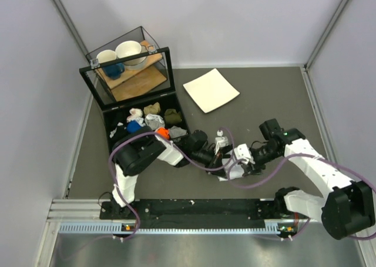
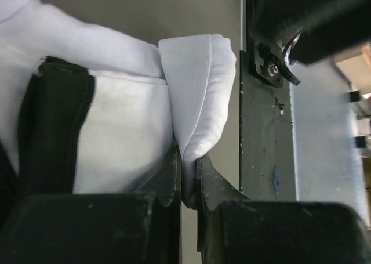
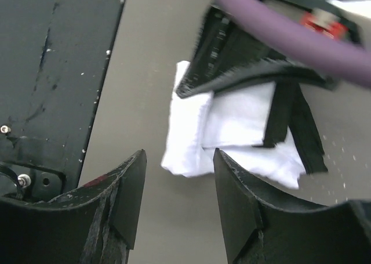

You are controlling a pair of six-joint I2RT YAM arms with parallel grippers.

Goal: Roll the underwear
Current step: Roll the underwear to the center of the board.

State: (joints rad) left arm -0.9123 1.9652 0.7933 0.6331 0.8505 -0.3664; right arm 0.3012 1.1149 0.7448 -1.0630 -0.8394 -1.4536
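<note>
The underwear (image 2: pixel 122 148) is white fabric with a black band (image 2: pixel 55 130), folded into a thick wad on the grey table. My left gripper (image 2: pixel 189 174) is shut on a rolled fold of it (image 2: pixel 200 84), with cloth pinched between both fingers. In the right wrist view the underwear (image 3: pixel 232 125) lies just ahead of my right gripper (image 3: pixel 179 159), which is open with nothing between its fingers. The left gripper's black fingers (image 3: pixel 243 67) cover its far edge. In the top view both grippers meet near the table's front middle: left gripper (image 1: pixel 217 157), right gripper (image 1: pixel 231 167). They hide most of the underwear (image 1: pixel 225 174).
A white square plate (image 1: pixel 211 90) lies at the back centre. A black compartment box (image 1: pixel 109 132) with small cloth bundles sits at the left, behind it a glass case (image 1: pixel 126 73) with cups. The black base rail (image 1: pixel 194 208) runs along the front, close beside the underwear.
</note>
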